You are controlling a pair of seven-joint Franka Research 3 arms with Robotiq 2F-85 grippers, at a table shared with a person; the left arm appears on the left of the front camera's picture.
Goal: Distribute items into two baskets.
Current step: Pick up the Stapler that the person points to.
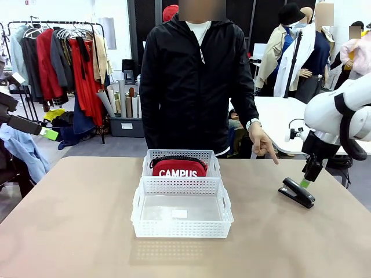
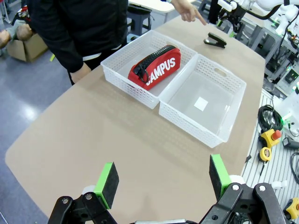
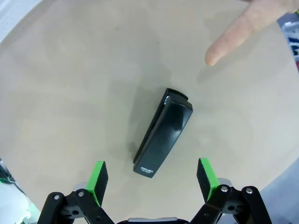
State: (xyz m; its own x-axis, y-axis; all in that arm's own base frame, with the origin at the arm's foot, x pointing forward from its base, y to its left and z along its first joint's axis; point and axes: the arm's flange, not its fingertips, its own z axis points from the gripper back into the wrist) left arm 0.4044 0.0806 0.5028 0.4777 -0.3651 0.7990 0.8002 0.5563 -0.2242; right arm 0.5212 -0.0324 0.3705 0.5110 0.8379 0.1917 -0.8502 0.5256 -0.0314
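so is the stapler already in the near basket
No, the stapler lies on the table, apart from the near basket, just below the right gripper.

A robot lab: white robot arm (image 1: 342, 110), cables (image 2: 270, 116), emergency-stop box (image 2: 272, 136), clothes rack (image 1: 58, 26).

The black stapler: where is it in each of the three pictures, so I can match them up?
Front view: the stapler lies at the right, just below mid-height.
Left wrist view: the stapler is small, near the top, right of centre.
Right wrist view: the stapler is large, in the centre.
Shared landmark: the person's pointing hand, close to it in all three.
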